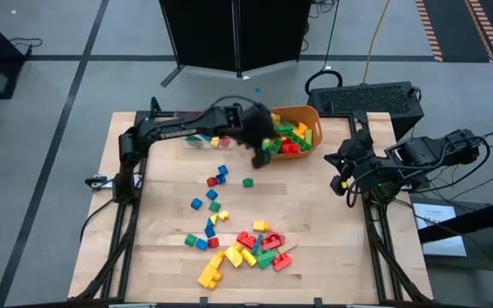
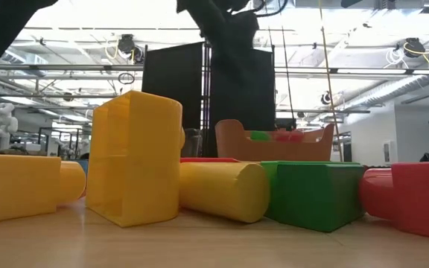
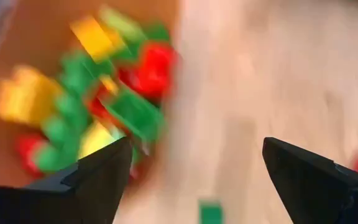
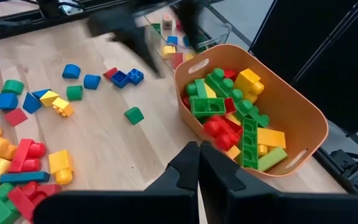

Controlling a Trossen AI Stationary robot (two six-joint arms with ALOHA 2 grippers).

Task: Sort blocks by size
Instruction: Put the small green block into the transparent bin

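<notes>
Risk first, at centre-top of the high view: with the left end effector (image 1: 259, 147) hanging at the near-left rim of the tub (image 1: 315, 128), a careless descent likely to clip that rim and tip or shove it, spilling bricks onto the counter (image 1: 161, 248). Also possible: fingers closing on two packed bricks at once, or on none, since the pile in the tub sits tight and jumbled. A lone green block (image 1: 248, 182) just below the end effector; could get knocked aside by a low sweep.

Left end effector: fingers (image 3: 98, 180) spread wide, nothing between them, touching nothing; bare counter and the tub's edge visible through the gap in the left wrist view.

Blocks (image 1: 246, 248): small loose ones scattered mid-counter, a larger heap at lower centre of the high view, some in the tray (image 1: 199, 139) at upper left of the tub, many more inside the tub.

Right end effector (image 4: 199, 165): parked high above the counter's right side, fingers pressed together, empty.
</notes>
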